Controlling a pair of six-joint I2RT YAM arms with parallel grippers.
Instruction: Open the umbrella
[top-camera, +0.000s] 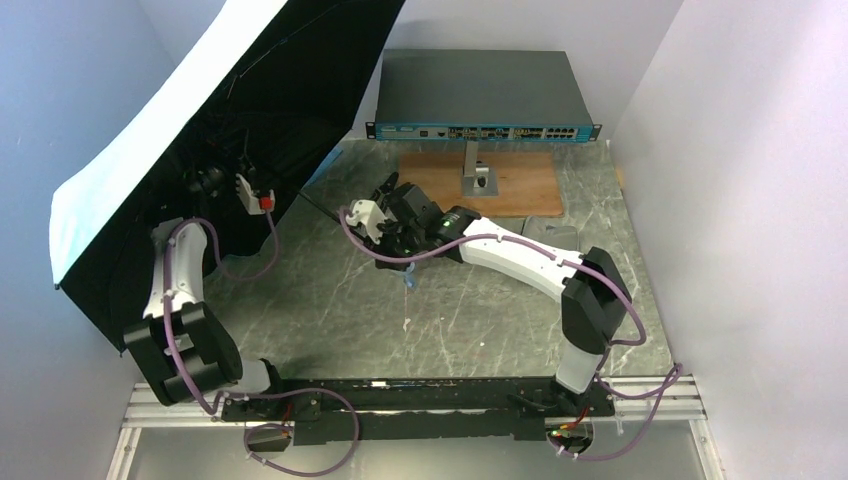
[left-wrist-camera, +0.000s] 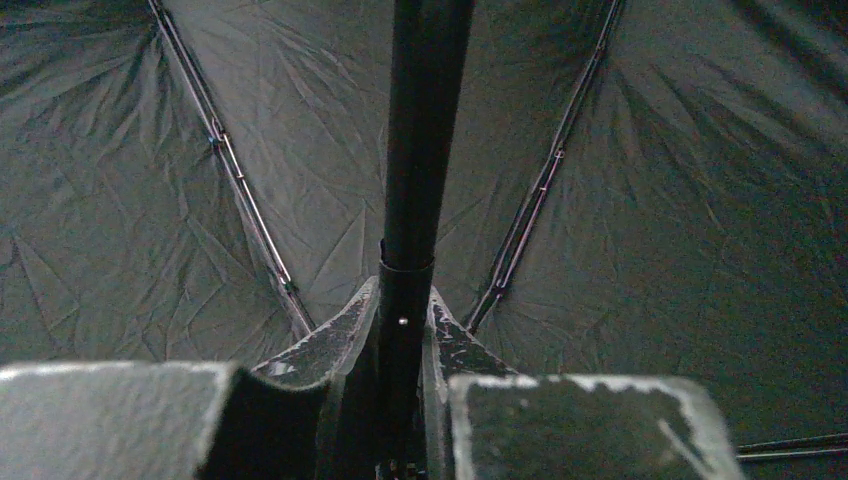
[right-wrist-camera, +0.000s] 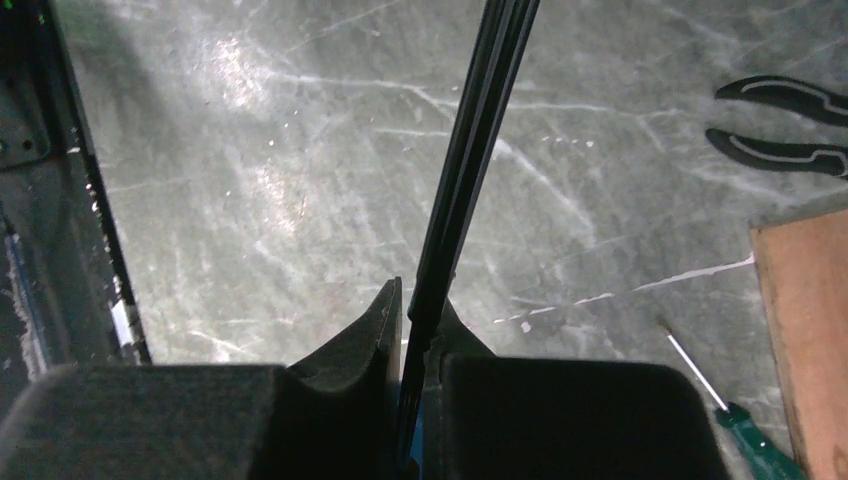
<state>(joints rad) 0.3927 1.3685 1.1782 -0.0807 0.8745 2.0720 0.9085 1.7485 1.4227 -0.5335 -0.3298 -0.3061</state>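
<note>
The umbrella stands spread at the far left, its black underside facing the arms and its sky-blue outside showing along the rim. My left gripper reaches under the canopy. In the left wrist view this left gripper is shut on the thick black shaft, ribs fanning out on both sides. My right gripper is at mid-table. In its wrist view the right gripper is shut on the thin end of the shaft. The handle is partly hidden by the fingers.
A network switch lies at the back, with a wooden board and a small metal stand in front of it. Black-handled pliers and a green-handled screwdriver lie on the marble table near the board's edge.
</note>
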